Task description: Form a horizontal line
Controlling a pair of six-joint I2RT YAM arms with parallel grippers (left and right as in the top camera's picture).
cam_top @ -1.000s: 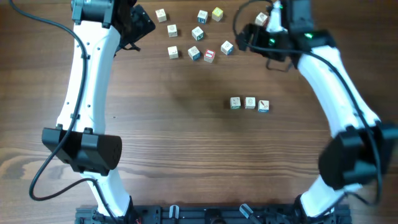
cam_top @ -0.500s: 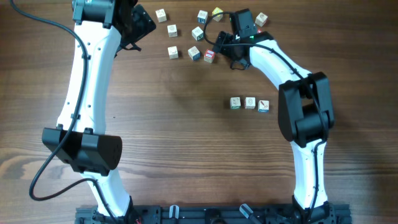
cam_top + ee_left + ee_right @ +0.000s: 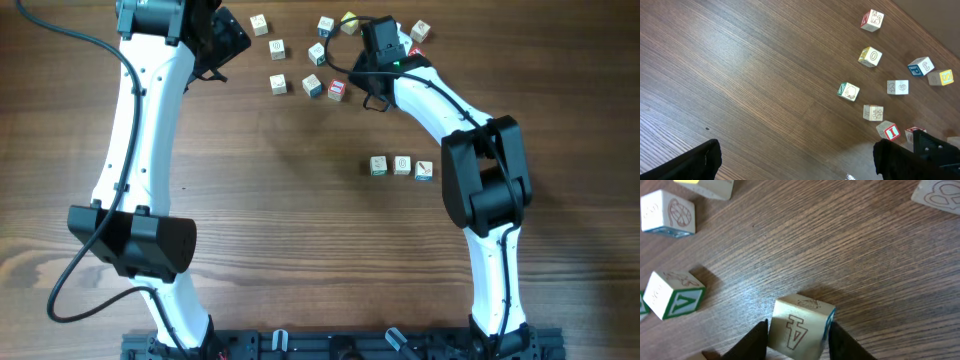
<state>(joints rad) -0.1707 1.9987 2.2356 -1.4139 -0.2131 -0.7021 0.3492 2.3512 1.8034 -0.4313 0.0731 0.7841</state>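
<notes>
A short row of three pale cubes [image 3: 401, 166], the horizontal line, lies right of the table's centre. My right gripper [image 3: 366, 72] is down among the loose cubes at the back, well away from that row. In the right wrist view its gripper [image 3: 796, 340] is shut on a pale cube [image 3: 799, 326] printed with a 4, one finger against each side, and the cube rests on the table. My left gripper [image 3: 797, 162] stands open over bare wood at the back left [image 3: 225, 40].
Several loose cubes lie scattered along the back, among them a red-marked one [image 3: 336, 89] just left of my right gripper and a green-edged one [image 3: 675, 294]. The left wrist view shows the same cluster [image 3: 873, 112]. The right arm's elbow [image 3: 485, 160] hangs next to the row.
The right arm swung left from the back right corner into the loose cubes. Its jaws came down around the 4 cube and closed on it. The left arm has not moved.
</notes>
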